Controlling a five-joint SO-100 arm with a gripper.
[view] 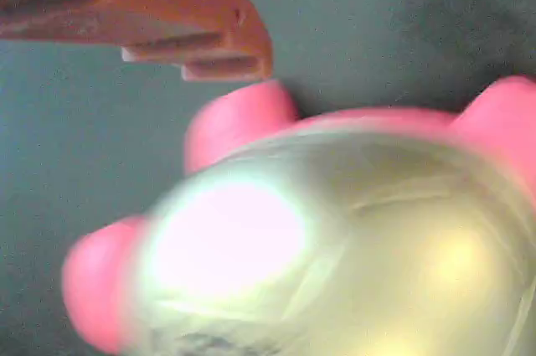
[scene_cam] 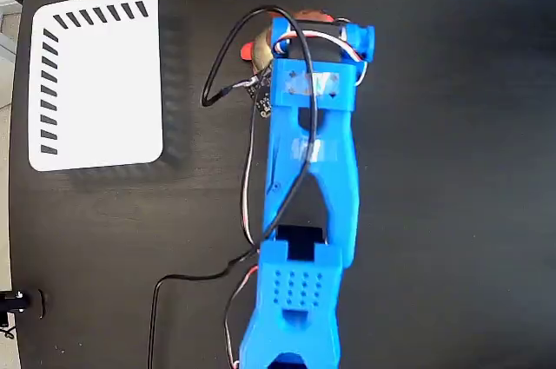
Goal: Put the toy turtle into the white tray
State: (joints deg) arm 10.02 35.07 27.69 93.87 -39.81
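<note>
The gripper (scene_cam: 291, 30) sits over the toy turtle (view: 335, 239); its closure cannot be told. It should straddle the shell squarely before squeezing.

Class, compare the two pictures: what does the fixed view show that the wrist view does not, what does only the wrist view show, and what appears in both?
Only the fixed view shows the white tray at the left, the blue arm and its cables. Only the wrist view shows the turtle's shiny domed shell close up, with one gripper finger above it. Both show the toy turtle and the dark table.
</note>
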